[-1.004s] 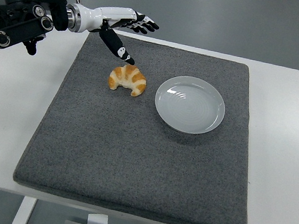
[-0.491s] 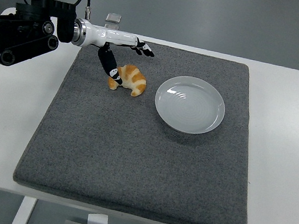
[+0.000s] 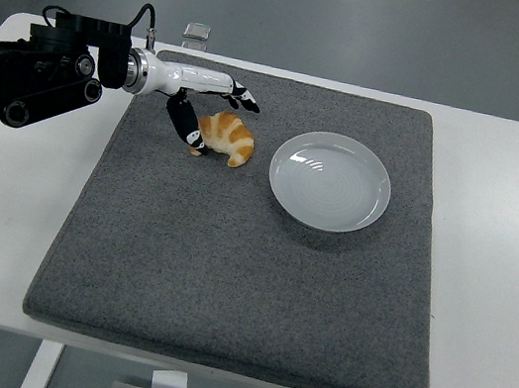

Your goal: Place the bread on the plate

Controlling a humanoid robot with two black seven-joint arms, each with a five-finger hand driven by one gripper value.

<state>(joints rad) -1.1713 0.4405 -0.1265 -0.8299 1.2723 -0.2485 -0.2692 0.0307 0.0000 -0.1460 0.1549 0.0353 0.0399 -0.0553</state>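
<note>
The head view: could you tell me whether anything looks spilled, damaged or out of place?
Nothing stands out. The croissant lies whole on the grey mat, the plate sits upright and empty, and the left hand is closing around the croissant.

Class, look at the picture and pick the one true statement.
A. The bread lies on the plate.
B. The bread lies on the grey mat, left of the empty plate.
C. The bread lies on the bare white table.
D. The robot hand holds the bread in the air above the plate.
B: the bread rests on the grey mat, left of the empty plate, with the left robot hand right at it.
</note>
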